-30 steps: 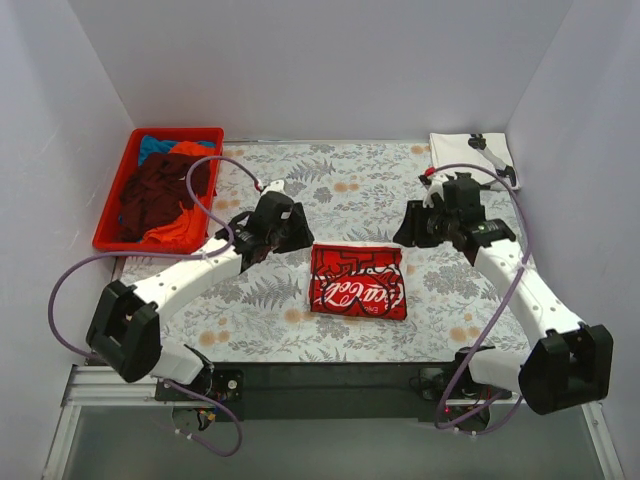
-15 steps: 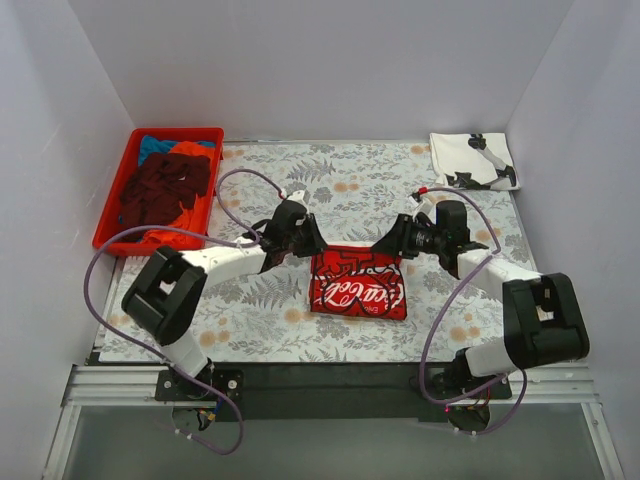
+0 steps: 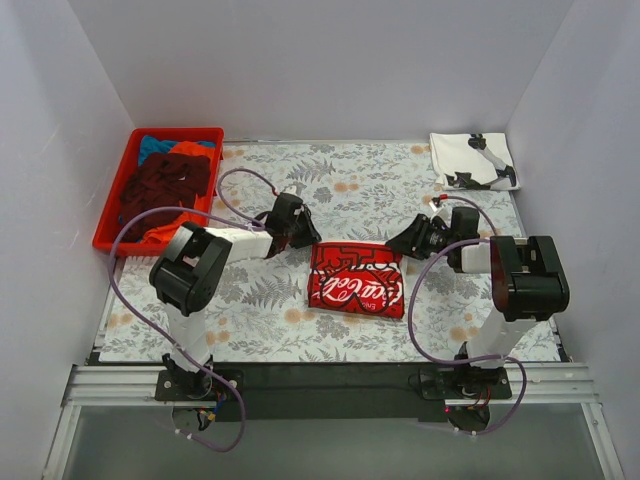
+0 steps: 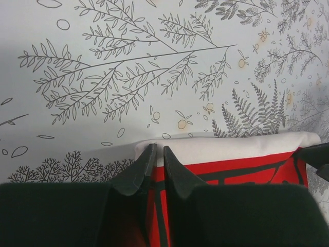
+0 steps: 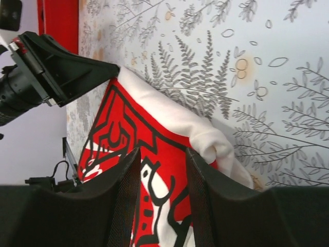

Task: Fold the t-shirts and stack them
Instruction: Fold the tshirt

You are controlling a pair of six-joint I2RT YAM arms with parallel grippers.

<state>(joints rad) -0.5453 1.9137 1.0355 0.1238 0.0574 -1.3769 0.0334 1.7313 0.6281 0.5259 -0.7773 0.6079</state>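
The folded Coca-Cola t-shirt (image 3: 356, 283), white with a large red print, lies at the table's middle. My left gripper (image 3: 303, 240) rests low at its far left corner. In the left wrist view the gripper (image 4: 157, 150) has its jaws almost together over the shirt's white edge (image 4: 231, 149), seemingly pinching cloth. My right gripper (image 3: 404, 243) is at the far right corner. In the right wrist view it (image 5: 163, 152) is open, its fingers straddling the shirt (image 5: 128, 128). A folded white t-shirt with black print (image 3: 472, 160) lies at the back right.
A red crate (image 3: 113, 205) at the back left holds maroon (image 3: 160, 185), orange (image 3: 170, 230) and blue (image 3: 155, 145) t-shirts. Both arms lie low across the patterned table (image 3: 250, 320). White walls close in the back and sides.
Both arms have dropped low and drawn in. The grippers have come down onto the shirt's far corners. The shirt has not moved.
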